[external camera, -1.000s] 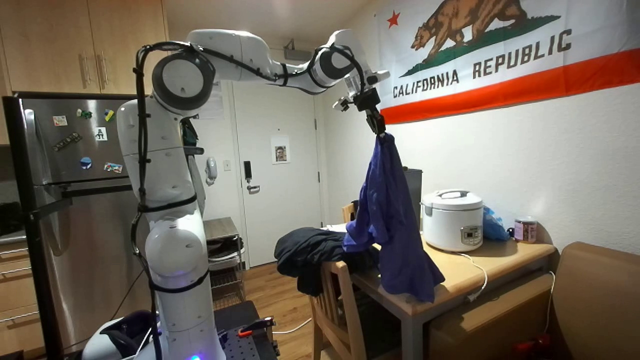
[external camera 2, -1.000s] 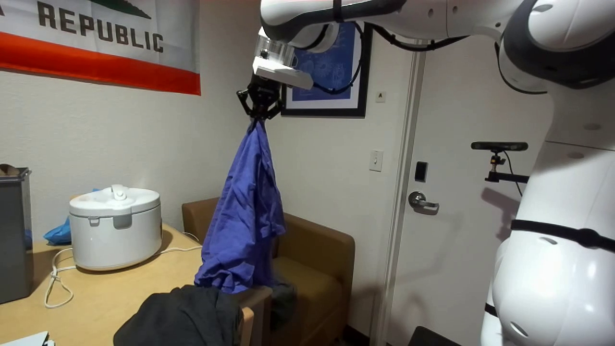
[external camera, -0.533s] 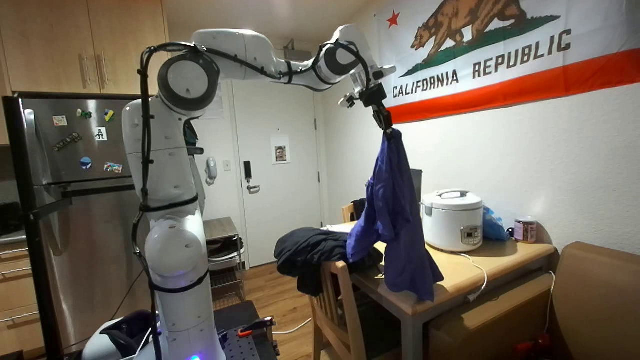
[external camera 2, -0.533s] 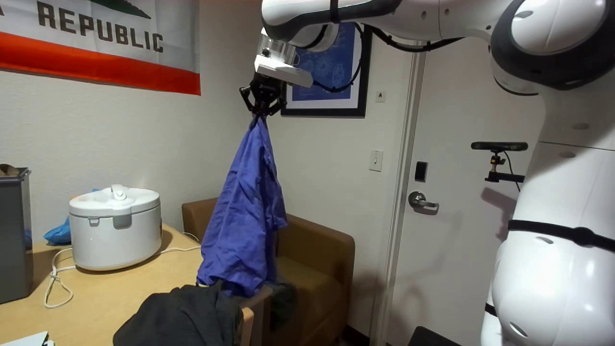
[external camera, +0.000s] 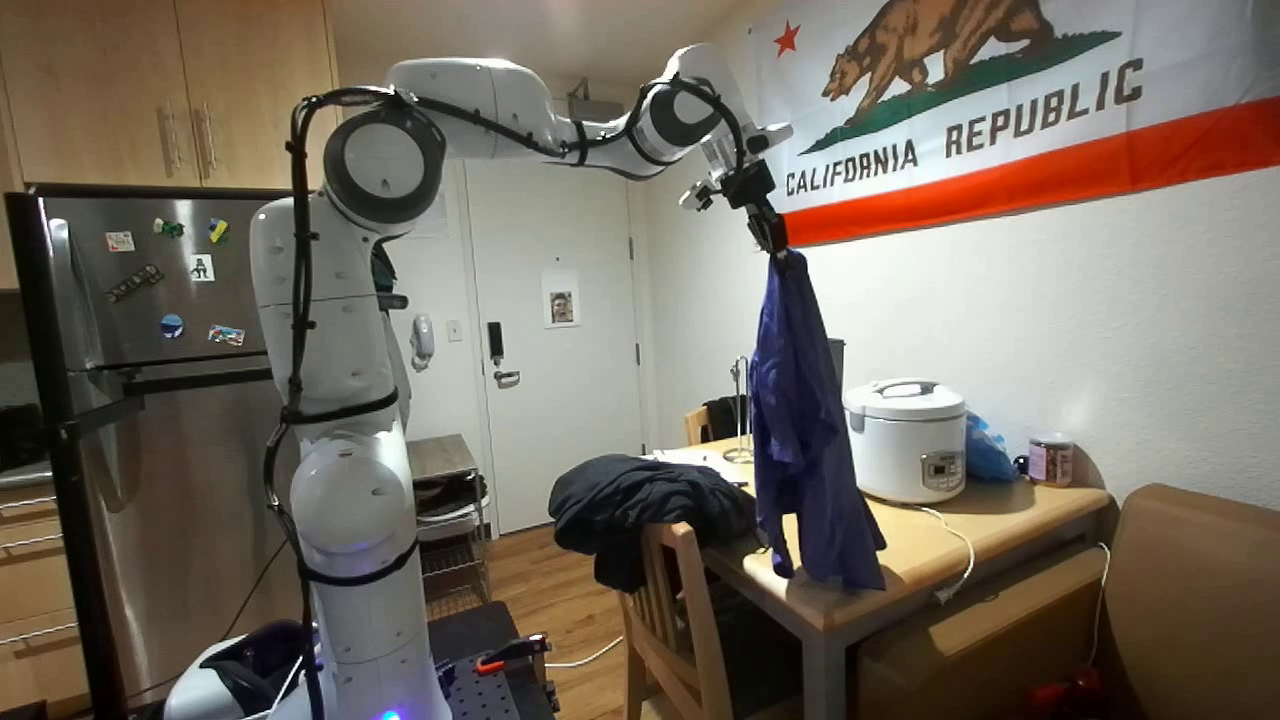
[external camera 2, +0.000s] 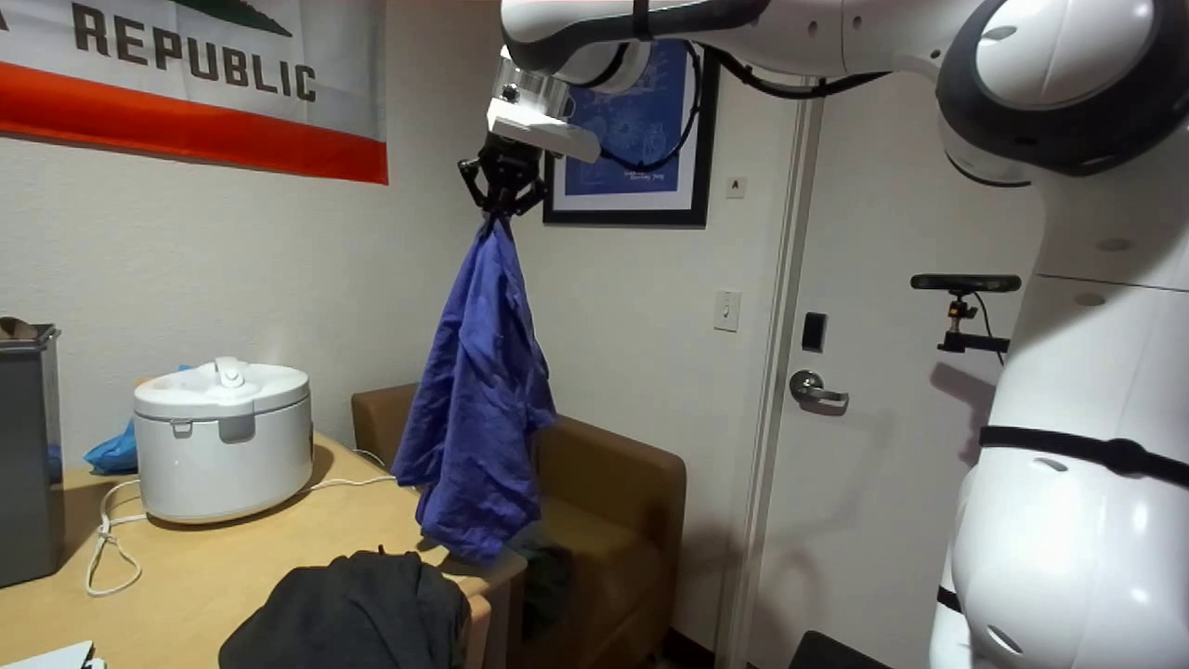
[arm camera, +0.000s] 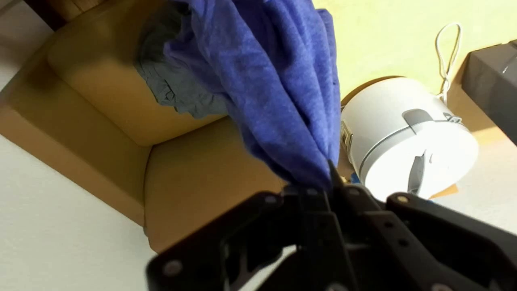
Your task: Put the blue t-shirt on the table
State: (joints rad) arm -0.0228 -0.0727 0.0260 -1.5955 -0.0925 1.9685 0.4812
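the black gripper (external camera 2: 500,214), tilted and pointing down, is clenched on a bunched end of the blue t-shirt (external camera 2: 483,400) (nearer violet than sky in this light). the shirt hangs from that one pinch in long folds, widening toward the bottom. its lower part hangs at the end of the wooden table (external camera: 1020,505), hiding some of the table's edge in both exterior views; whether the hem touches the wood is hard to tell. above the gripper, the white robot arm (external camera: 345,350) arches up and over, with black cables (external camera: 301,250) strapped along it.

on the table, near the shirt, sits a white rice cooker (external camera: 895,455) with its lid down, a white cord (external camera 2: 105,531) looped next to it. a blue plastic bag (external camera: 988,452) lies just behind the cooker by the wall (external camera: 1100,330), with a jar (external camera: 1051,463) near it, and a tall gray bin (external camera 2: 26,465) shares the tabletop. a dark garment (external camera: 640,490) is draped over a wooden chair (external camera: 701,605) at the table. in the wrist view, gray cloth (arm camera: 192,95) lies on a brown upholstered seat (arm camera: 101,85), partly behind the shirt.

farther out, a california republic flag (external camera: 950,110) hangs on that wall, a framed blue print (external camera 2: 632,139) hangs near a white door (external camera 2: 864,232), and a silver refrigerator (external camera: 200,480) with magnets (external camera: 172,326) stands behind the arm.
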